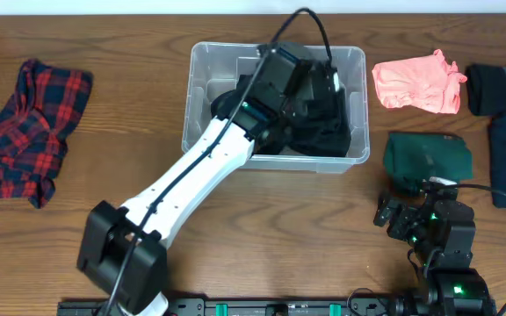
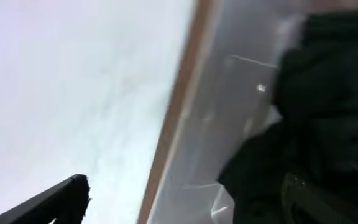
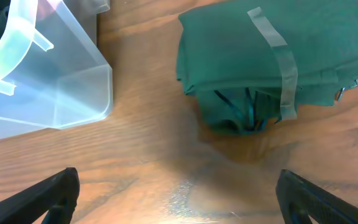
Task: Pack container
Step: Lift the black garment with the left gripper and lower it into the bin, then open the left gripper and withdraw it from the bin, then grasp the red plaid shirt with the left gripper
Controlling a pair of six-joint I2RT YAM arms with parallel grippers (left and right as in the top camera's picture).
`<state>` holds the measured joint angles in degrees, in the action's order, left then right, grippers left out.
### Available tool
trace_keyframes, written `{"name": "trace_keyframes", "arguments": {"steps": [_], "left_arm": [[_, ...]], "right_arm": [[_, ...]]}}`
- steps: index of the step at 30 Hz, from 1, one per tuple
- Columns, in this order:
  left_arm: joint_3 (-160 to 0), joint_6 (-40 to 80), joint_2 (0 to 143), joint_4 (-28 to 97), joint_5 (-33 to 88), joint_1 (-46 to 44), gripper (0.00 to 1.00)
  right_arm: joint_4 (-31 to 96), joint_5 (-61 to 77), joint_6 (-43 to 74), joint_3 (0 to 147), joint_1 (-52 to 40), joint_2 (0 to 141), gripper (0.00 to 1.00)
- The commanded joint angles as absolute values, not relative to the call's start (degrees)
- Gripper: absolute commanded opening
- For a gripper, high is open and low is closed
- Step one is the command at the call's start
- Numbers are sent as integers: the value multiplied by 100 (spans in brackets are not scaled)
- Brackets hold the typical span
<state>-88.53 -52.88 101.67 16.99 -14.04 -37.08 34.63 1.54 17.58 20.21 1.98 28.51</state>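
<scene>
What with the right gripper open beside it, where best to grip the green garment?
Grip the green garment at its near edge, by the tape band binding its layers. The open right gripper faces that edge, so approach from the robot's side.

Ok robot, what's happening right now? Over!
Left end effector open, above the bin and the black clothes. Right end effector open, empty, facing the folded green cloth. Nothing else in the way.
</scene>
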Motion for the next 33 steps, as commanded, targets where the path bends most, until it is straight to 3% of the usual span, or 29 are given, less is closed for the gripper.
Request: {"name": "trace_keyframes", "arguments": {"steps": [1,5,13,19,26,33], "left_arm": [[-8934,-3096,9577,1688,-1850,-3428,98],[-8934,-884,9194,2375,-1708,-3122,98],[-8934,-390,8842,3516,-1009,-2821,98],[-8934,980,8646,4375,-1007,-1664,98],[-8910,248,8989,4877,-1833,-134,98],[-8908,-211,10112,4737,-2397,473,98]], "right_arm": [[3457,172,1820,2078,233,2851,99],[3457,172,1820,2078,233,2851,99],[3457,172,1820,2078,233,2851,99],[3457,172,1820,2078,233,2851,99],[3454,172,1820,2078,233,2851,99],[3457,172,1820,2078,233,2851,99]]}}
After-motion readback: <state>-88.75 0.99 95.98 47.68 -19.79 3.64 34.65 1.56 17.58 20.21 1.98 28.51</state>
